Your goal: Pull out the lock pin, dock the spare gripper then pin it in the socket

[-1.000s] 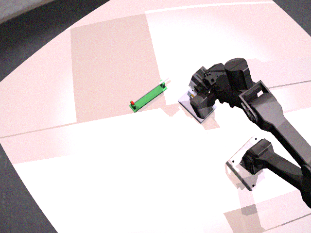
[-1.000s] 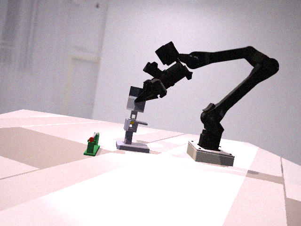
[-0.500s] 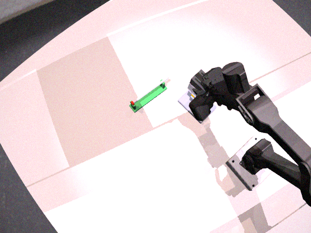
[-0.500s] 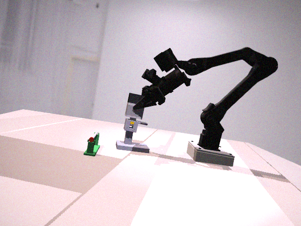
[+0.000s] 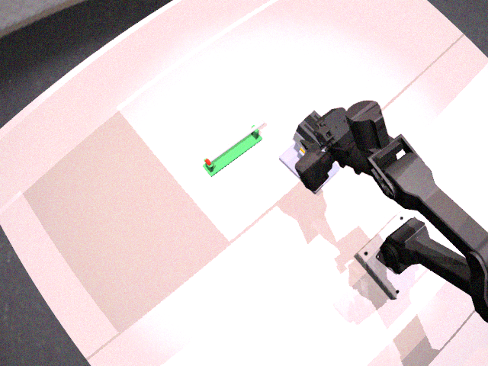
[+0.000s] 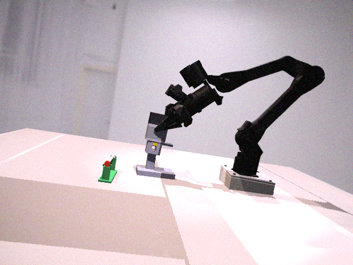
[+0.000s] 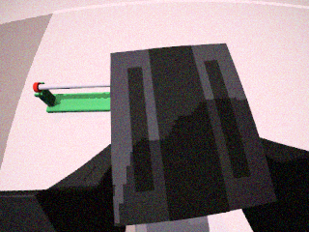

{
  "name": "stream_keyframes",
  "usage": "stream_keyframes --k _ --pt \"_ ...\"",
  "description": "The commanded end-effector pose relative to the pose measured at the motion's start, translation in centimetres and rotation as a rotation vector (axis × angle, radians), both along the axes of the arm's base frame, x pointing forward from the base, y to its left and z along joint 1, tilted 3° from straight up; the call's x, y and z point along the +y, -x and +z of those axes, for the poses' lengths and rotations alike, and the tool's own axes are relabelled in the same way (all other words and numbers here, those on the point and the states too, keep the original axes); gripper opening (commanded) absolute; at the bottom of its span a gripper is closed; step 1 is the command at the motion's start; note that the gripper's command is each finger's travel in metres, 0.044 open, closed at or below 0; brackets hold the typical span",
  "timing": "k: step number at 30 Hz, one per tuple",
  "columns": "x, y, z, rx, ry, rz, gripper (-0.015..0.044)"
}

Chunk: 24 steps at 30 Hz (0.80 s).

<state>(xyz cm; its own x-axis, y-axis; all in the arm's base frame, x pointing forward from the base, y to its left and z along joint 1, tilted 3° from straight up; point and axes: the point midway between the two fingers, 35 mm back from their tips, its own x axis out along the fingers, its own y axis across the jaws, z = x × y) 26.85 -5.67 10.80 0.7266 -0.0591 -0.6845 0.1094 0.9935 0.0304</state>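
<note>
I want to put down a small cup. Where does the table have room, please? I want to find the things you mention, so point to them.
Room: the shaded patch left of the green rack (image 5: 236,154) (image 6: 107,180) (image 7: 79,102) in the top view. Crowded: around the grey stand (image 5: 289,158) (image 6: 148,171), under the gripper (image 6: 169,124), and between stand and arm base (image 5: 376,276) (image 6: 250,188).

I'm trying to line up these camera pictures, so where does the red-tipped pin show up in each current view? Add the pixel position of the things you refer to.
Top: the pin (image 5: 237,142) (image 6: 111,159) (image 7: 74,87) is just left of upper centre.
Exterior: lower left.
Wrist: upper left, partly hidden.
Shared landmark: the green stand (image 5: 236,153) (image 6: 105,173) (image 7: 79,103) beneath it.
</note>
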Motion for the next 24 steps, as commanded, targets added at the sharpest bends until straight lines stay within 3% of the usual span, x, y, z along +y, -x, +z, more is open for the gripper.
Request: stream_keyframes --k 1,5,21,24 --pt "0.00 0.01 0.03 -0.001 0.000 0.000 0.0000" --pt "0.00 0.01 0.03 -0.001 0.000 0.000 0.0000" --pt "0.00 0.01 0.03 -0.001 0.000 0.000 0.0420" --pt "0.00 0.01 0.10 -0.001 0.000 0.000 0.0440"
